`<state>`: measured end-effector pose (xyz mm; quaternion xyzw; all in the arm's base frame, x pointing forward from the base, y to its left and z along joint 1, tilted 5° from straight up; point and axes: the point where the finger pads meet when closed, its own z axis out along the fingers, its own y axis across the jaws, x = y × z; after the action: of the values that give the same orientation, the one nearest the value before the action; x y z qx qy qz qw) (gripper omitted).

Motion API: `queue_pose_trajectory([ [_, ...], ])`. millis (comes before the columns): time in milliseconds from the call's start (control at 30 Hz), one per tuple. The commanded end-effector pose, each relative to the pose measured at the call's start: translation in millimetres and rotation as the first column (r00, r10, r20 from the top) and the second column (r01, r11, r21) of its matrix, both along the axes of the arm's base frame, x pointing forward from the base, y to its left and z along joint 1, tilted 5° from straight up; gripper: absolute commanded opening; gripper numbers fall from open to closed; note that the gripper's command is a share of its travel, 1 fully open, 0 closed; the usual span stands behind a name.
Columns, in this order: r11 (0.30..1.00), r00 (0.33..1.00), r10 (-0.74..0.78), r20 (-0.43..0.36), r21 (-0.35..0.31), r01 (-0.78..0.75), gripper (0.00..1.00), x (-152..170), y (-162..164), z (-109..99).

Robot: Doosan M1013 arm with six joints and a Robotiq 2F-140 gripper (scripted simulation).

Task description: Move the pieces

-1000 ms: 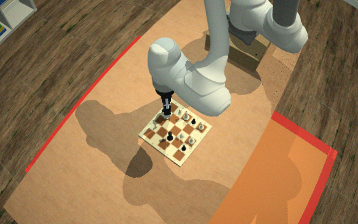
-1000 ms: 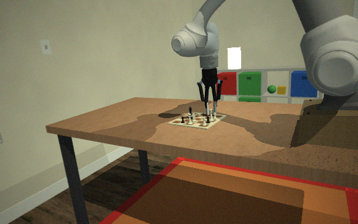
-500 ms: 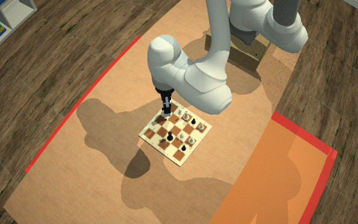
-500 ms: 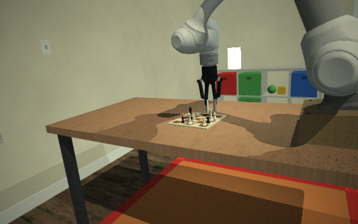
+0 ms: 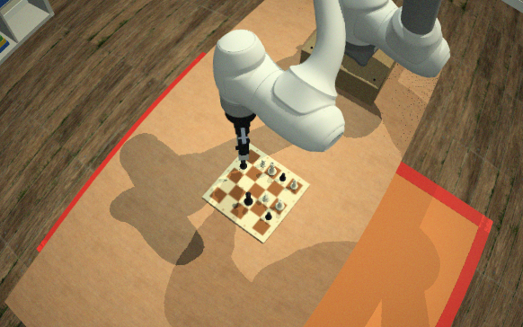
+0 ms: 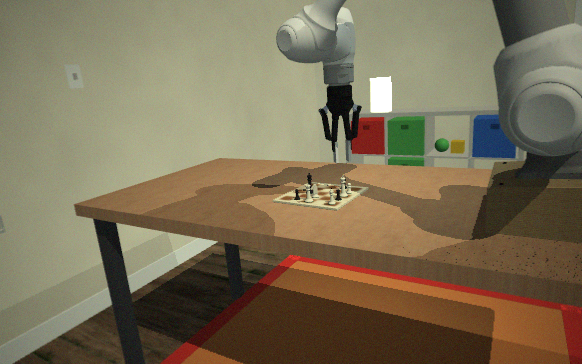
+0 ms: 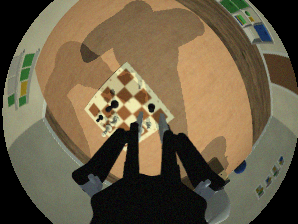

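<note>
The small chessboard lies on the wooden table and also shows in the side view and the wrist view. My gripper hangs well above the board's far corner, fingers slightly apart with nothing between them. In the overhead view the gripper lines up over a black pawn that stands upright on the square next to the far corner square. A tall black piece stands near the board's middle. White pieces and black pawns stand along the right side.
The arm's big elbow hangs over the table behind the board. The robot's base block sits at the far end. A red-edged orange zone is on the floor at the right. Shelves with coloured bins stand by the wall.
</note>
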<state>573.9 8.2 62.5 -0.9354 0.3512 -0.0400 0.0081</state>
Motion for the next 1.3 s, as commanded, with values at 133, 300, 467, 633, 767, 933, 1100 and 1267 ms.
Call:
queue_pose_trajectory([
  [133, 1.0, 1.0, 0.0, 0.0, 0.0, 0.0, 0.22, -1.1, 0.2, 13.1],
  [300, 1.0, 1.0, 0.0, 0.0, 0.0, 0.0, 1.0, -1.1, 0.2, 13.4],
  [467, 1.0, 1.0, 0.0, 0.0, 0.0, 0.0, 1.0, -1.1, 0.2, 13.4],
  [633, 1.0, 1.0, 0.0, 0.0, 0.0, 0.0, 1.0, -1.1, 0.2, 13.4],
  [767, 1.0, 1.0, 0.0, 0.0, 0.0, 0.0, 1.0, -1.1, 0.2, 13.4],
  [933, 1.0, 1.0, 0.0, 0.0, 0.0, 0.0, 1.0, -1.1, 0.2, 13.4],
  [1100, 0.993, 0.993, -0.122, 0.001, 0.01, 0.122, 1.0, -7.1, 12.1, 16.5],
  [1267, 0.878, 0.879, -0.477, -0.004, 0.042, 0.476, 1.0, -28.6, 49.0, 26.2],
])
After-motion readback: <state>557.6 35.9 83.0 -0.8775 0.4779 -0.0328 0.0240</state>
